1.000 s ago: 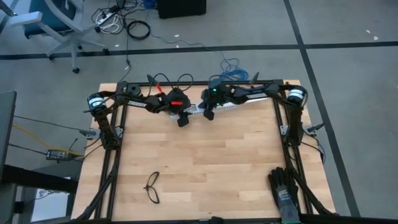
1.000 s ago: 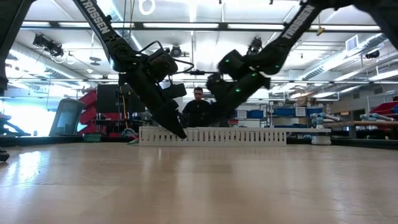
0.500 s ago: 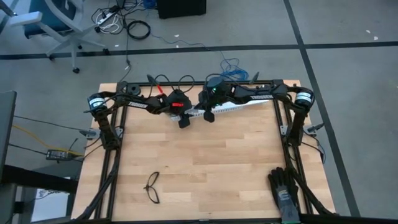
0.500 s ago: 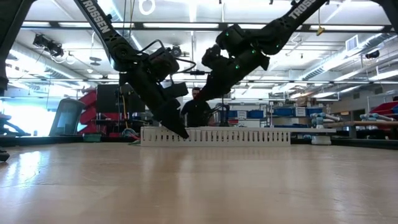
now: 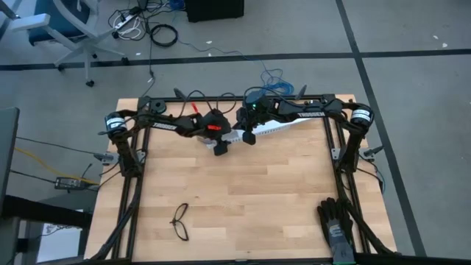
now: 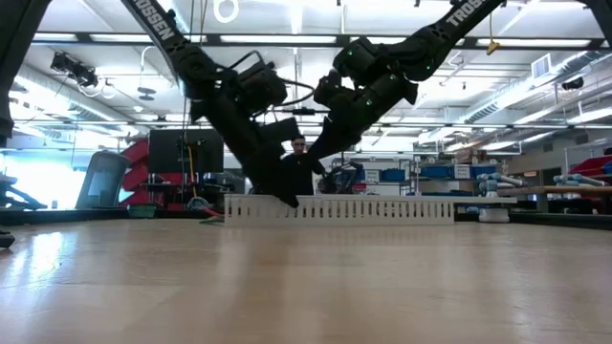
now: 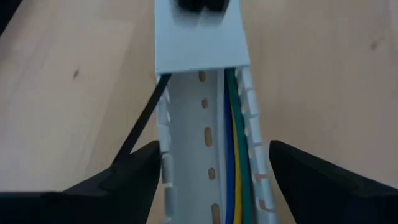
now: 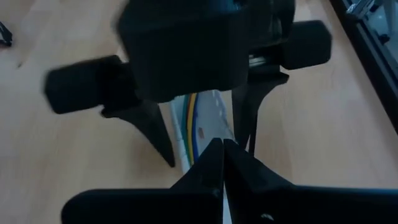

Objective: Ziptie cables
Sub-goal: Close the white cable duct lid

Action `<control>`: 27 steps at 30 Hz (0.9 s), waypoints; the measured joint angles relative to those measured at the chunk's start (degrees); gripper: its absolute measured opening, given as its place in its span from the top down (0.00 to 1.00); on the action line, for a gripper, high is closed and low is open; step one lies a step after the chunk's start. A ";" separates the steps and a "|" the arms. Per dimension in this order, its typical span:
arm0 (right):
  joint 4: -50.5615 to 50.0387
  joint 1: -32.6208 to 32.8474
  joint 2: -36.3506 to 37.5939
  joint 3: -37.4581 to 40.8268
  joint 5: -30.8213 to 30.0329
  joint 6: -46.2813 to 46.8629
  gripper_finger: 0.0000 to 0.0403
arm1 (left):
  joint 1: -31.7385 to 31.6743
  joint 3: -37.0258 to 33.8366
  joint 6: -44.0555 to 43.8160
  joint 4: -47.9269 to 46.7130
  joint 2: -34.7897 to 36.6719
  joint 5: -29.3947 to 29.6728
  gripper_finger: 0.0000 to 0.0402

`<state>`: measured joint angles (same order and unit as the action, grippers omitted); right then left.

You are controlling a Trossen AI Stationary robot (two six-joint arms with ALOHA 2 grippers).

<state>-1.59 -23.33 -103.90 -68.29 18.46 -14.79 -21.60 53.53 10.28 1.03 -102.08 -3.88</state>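
A white slotted duct (image 5: 280, 124) lies flat near the table's far edge. The cables (image 7: 235, 143), green, yellow and blue, run along inside it. The ziptie (image 7: 146, 118), a thin black strip, comes out at the duct's wall under a white cover strip (image 7: 199, 40). My left gripper (image 7: 212, 148) is open and points down at the duct's left end (image 6: 287, 199), one finger on each side of it. My right gripper (image 8: 222, 149) is shut just to the right, raised above the duct (image 5: 249, 137). My left gripper stands astride the duct's left end (image 7: 186, 155) from above. I cannot tell whether its fingers touch the duct's walls or the ziptie. My right gripper holds nothing that I can see between its two fingers.
Black thin-framed glasses (image 5: 180, 221) lie near the table's near-left corner and a black glove (image 5: 337, 224) at the near-right. Black frame rails run along both sides. A person (image 6: 301, 167) stands behind the far edge. Bare wood lies in the middle.
My right gripper has risen. My left gripper has shifted a little toward the right and near edges, and the duct has slid slightly toward the right with it.
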 joint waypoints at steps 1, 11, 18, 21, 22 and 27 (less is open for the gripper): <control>-0.26 -0.02 0.00 0.00 -0.02 -0.02 1.00 | 0.12 0.88 0.00 -1.06 0.02 -0.08 0.24; -7.12 -0.07 1.08 0.00 -1.39 -1.82 1.00 | 0.39 7.37 0.05 -10.01 0.13 -0.09 0.23; -5.53 -1.67 8.24 7.01 -3.93 -1.99 1.00 | 1.12 9.83 0.25 -12.10 0.16 -1.96 0.23; 0.47 -3.16 11.25 13.37 -3.85 0.95 1.00 | 1.49 10.32 1.94 -11.79 0.22 -1.84 0.23; 2.43 -3.52 11.99 15.57 -3.85 1.99 1.00 | 1.49 10.33 2.77 -11.45 0.22 -1.22 0.23; 11.21 -3.92 13.68 23.19 -3.76 5.47 1.00 | 1.03 10.33 4.42 -10.57 -0.18 2.49 0.23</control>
<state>9.62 -27.25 -90.21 -45.10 14.70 -9.32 -20.57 63.86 14.70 -9.55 -102.26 -1.39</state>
